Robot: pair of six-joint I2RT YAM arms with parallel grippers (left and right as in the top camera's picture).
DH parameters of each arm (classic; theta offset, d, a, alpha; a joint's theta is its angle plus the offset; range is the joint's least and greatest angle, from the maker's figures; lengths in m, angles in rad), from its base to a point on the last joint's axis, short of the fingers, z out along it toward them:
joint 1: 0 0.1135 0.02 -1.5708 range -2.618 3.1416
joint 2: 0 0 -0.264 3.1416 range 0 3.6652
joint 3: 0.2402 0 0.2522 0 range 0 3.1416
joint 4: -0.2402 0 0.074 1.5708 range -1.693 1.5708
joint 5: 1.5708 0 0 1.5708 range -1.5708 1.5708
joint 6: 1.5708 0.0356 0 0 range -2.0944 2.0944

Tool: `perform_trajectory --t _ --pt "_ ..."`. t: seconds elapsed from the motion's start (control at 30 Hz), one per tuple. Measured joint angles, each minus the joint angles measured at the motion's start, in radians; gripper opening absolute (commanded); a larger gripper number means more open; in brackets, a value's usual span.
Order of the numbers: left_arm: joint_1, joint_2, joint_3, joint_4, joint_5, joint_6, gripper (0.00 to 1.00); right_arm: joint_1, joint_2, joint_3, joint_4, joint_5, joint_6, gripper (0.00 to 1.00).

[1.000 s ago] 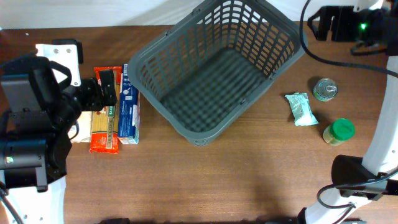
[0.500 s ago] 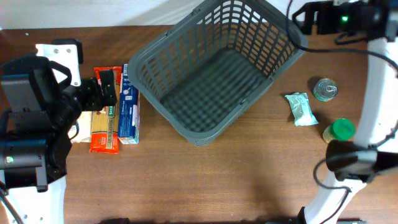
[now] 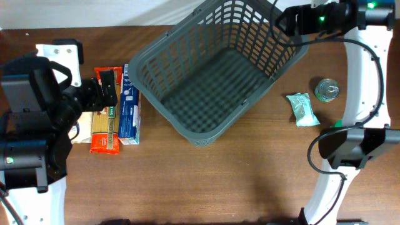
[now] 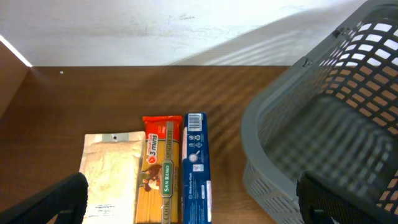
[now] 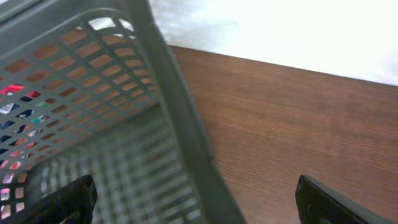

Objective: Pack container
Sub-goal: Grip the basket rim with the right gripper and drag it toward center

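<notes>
The dark grey lattice container [image 3: 219, 69] stands empty at the table's middle back; it also shows in the left wrist view [image 4: 323, 124]. My right gripper [image 3: 282, 21] is open above the container's far right corner, and its fingers [image 5: 202, 205] straddle the thick rim [image 5: 168, 93] without touching it. My left gripper [image 3: 107, 89] is open and empty above the packs left of the container; in the left wrist view its fingers [image 4: 199, 208] are spread wide. Under it lie an orange spaghetti pack [image 4: 163, 168], a blue box [image 4: 195, 165] and a beige pouch [image 4: 112, 174].
Right of the container lie a tin can [image 3: 326, 89] and a pale green packet [image 3: 303, 109]. My right arm's base [image 3: 350, 147] stands at the right front and the arm's elbow hides a green-lidded jar. A white mount [image 3: 59, 53] is at the far left.
My right arm has swung left from the table's far right edge, so its gripper is now over the container's far right corner. The arm now covers the green-lidded jar. The left arm has not moved.
</notes>
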Motion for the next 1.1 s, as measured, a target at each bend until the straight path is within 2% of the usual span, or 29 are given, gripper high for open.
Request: perform_trajectory --t 0.07,0.33,0.57,0.73,0.8,0.83,1.1 --pt "0.000 0.000 0.000 0.000 0.000 0.000 0.99 0.010 0.009 0.000 0.000 0.000 -0.003 0.95" --pt "0.000 0.000 0.000 0.000 0.000 0.000 0.99 0.021 0.069 0.000 0.004 0.006 -0.011 0.80" --pt "0.000 0.001 0.000 0.000 0.000 0.000 0.99 0.021 0.073 0.000 -0.002 0.020 -0.013 0.57" --pt "0.000 0.001 0.001 0.000 0.000 0.000 0.99 0.021 0.073 0.000 -0.015 0.042 -0.010 0.46" --pt "0.000 0.001 0.001 0.000 0.000 0.000 0.99 0.021 0.073 0.001 -0.024 0.051 -0.014 0.33" --pt "0.000 0.001 0.001 0.000 0.000 0.000 0.99 0.020 0.073 0.002 -0.032 0.058 -0.016 0.29" --pt "0.000 0.001 0.001 0.000 0.000 0.000 0.99 0.021 0.072 0.012 -0.118 0.046 -0.032 0.20"
